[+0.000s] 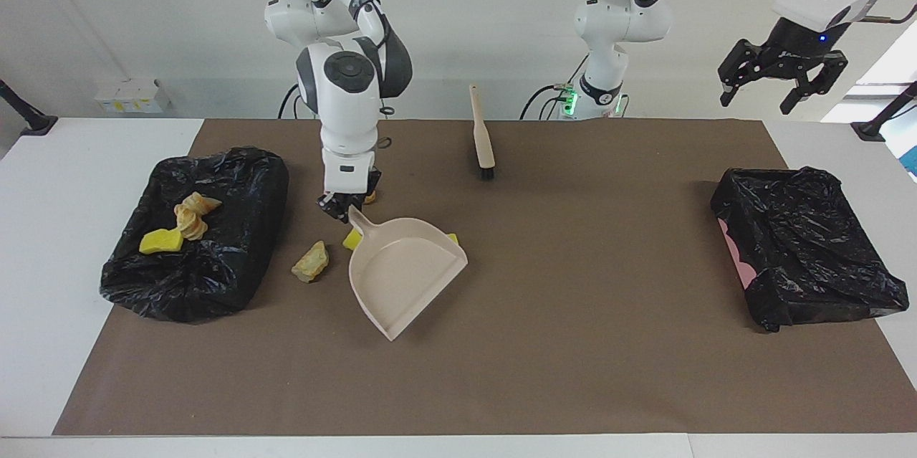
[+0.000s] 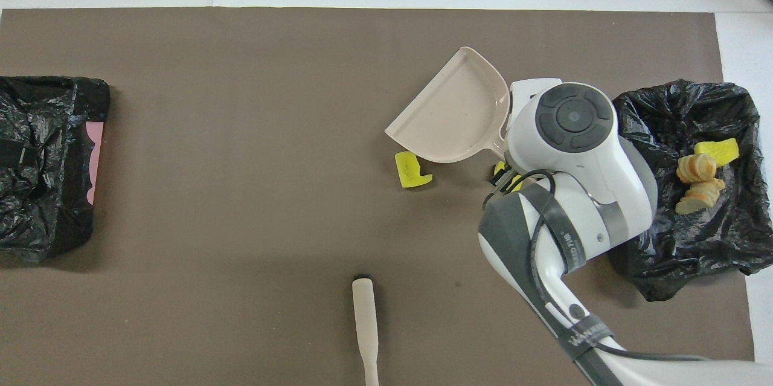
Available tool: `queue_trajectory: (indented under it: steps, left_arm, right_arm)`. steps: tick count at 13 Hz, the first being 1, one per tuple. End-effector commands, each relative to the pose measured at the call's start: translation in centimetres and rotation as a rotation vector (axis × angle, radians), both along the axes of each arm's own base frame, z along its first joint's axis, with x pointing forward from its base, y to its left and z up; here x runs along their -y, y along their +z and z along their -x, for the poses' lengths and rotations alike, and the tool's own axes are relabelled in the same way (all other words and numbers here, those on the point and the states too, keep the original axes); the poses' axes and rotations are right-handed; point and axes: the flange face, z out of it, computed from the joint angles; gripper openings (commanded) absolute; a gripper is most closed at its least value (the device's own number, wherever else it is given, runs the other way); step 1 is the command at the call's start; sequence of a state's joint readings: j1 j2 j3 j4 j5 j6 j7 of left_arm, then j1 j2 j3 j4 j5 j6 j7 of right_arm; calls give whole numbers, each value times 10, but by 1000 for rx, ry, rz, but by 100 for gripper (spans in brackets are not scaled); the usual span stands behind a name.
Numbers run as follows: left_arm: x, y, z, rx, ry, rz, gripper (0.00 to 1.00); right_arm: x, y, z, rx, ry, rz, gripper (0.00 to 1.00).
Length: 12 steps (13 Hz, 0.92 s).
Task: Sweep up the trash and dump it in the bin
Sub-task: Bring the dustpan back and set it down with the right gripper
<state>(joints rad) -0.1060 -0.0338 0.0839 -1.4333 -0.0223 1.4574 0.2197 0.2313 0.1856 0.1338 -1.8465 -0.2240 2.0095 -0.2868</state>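
My right gripper (image 1: 347,208) is low over the mat, shut on the handle of the empty beige dustpan (image 1: 405,264), which also shows in the overhead view (image 2: 456,111). Around the pan, trash lies on the mat: a tan-yellow lump (image 1: 311,262), a yellow sponge piece (image 1: 352,239), a tan bit (image 1: 370,196) by the gripper, and a yellow sponge (image 2: 412,170) nearer the robots than the pan. The black-bagged bin (image 1: 215,178) at the right arm's end holds a yellow sponge (image 1: 161,241) and bread lumps (image 1: 193,214). My left gripper (image 1: 781,82) waits open, raised above the left arm's end.
A beige brush (image 1: 481,135) lies on the brown mat close to the robots, between the arms. A second black-bagged bin (image 1: 802,243) with a pink edge sits at the left arm's end. My right arm's wrist (image 2: 574,126) hides the dustpan handle from above.
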Motion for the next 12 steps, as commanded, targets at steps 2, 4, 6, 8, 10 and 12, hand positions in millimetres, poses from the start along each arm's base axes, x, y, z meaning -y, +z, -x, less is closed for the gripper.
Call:
queue_trajectory:
  steps: [2, 4, 6, 8, 10, 12]
  left_arm:
    - [3, 0, 9, -15, -10, -10, 100]
    - [1, 0, 9, -15, -4, -10, 100]
    - [-2, -1, 9, -18, 2, -10, 100]
    - [-3, 0, 9, -18, 3, -12, 100]
    - [4, 0, 8, -13, -8, -13, 100]
    - [2, 0, 8, -13, 14, -14, 100]
  right_arm:
    - [-45, -6, -16, 29, -385, -131, 0]
    - [-89, -27, -13, 11, -464, -144, 0]
    - [-127, -42, -23, 34, -620, -171, 0]
    - [-181, -51, -26, 41, -706, -192, 0]
    - [-217, -62, -31, 52, -803, -218, 0]
    - [-225, -64, -31, 57, -815, -231, 0]
